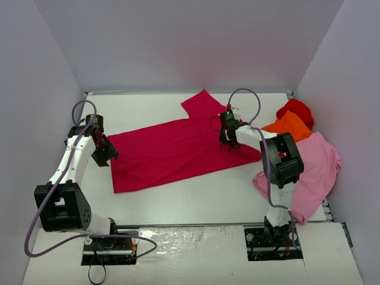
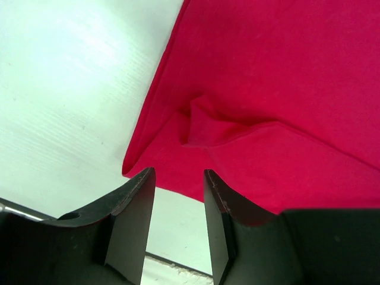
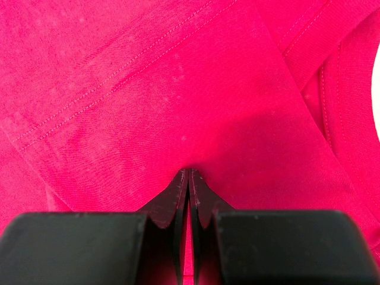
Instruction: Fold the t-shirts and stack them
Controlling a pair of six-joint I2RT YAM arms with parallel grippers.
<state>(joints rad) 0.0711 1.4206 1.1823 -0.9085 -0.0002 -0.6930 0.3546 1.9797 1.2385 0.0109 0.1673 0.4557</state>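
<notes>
A raspberry-red t-shirt (image 1: pixel 172 148) lies spread across the middle of the table, one sleeve pointing to the back. My left gripper (image 1: pixel 110 154) sits at the shirt's left hem edge. In the left wrist view the gripper (image 2: pixel 179 173) is open, the shirt's edge and bare table show between its fingers, and the shirt (image 2: pixel 267 89) has a small pinched wrinkle just ahead of them. My right gripper (image 1: pixel 228 142) is at the shirt's right end near the sleeve. In the right wrist view the gripper (image 3: pixel 189 171) is shut, its tips pinching the red cloth (image 3: pixel 178 89).
Three more t-shirts are heaped at the right side: a bright red one (image 1: pixel 297 108) at the back, an orange one (image 1: pixel 291 124) in front of it, and a pale pink one (image 1: pixel 312 169) spilling toward the table's near right edge. White walls enclose the table (image 1: pixel 196 196).
</notes>
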